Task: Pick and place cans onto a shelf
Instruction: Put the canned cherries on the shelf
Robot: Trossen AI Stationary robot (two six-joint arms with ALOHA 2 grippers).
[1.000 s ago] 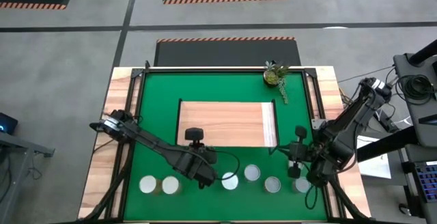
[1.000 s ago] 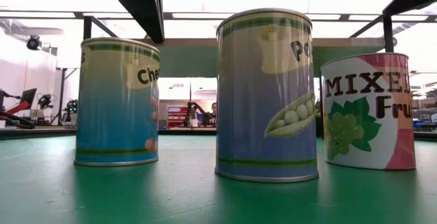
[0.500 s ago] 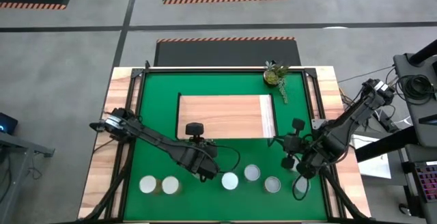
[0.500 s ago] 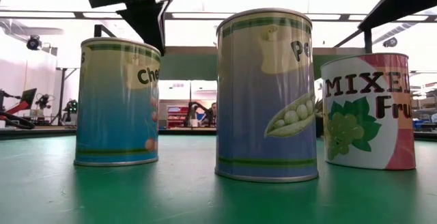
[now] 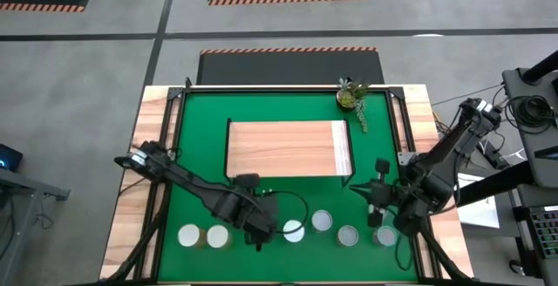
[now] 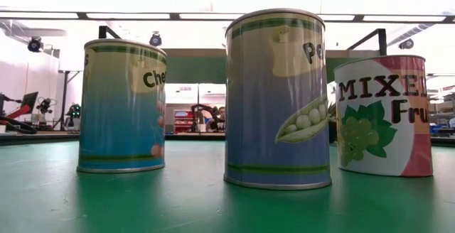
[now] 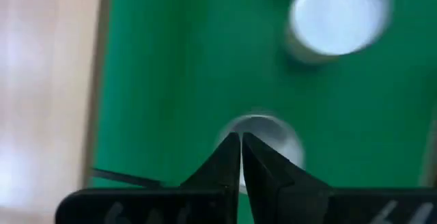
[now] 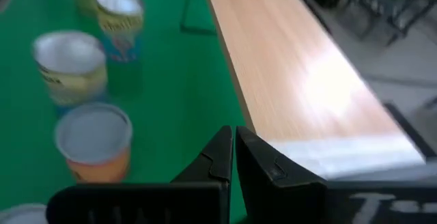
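Note:
Several cans with shiny round tops stand in a row on the green mat near the table's front edge; one can (image 5: 293, 230) is just beyond my left gripper (image 5: 268, 234). That gripper is shut, points steeply down and hangs above the mat, touching nothing; in its wrist view the can top (image 7: 266, 134) shows behind the shut tips (image 7: 240, 145). The light wood shelf (image 5: 288, 149) stands mid-mat. My right gripper (image 5: 356, 186) is shut and hovers off the shelf's near right corner (image 8: 341, 149), holding nothing. In the low view three cans (image 6: 277, 98) stand upright.
A small potted plant (image 5: 350, 97) sits at the mat's far right corner. Two cans (image 5: 189, 234) (image 5: 217, 235) stand at the front left, others (image 5: 348, 234) (image 5: 384, 234) at the front right. Bare mat lies left of the shelf.
My left gripper has risen away from the cans, now barely showing at the top of the low view, and has rolled about its wrist while staying shut. My right arm has also risen a little but still shows in the low view's top corner, its gripper still shut. The cans stand where they were.

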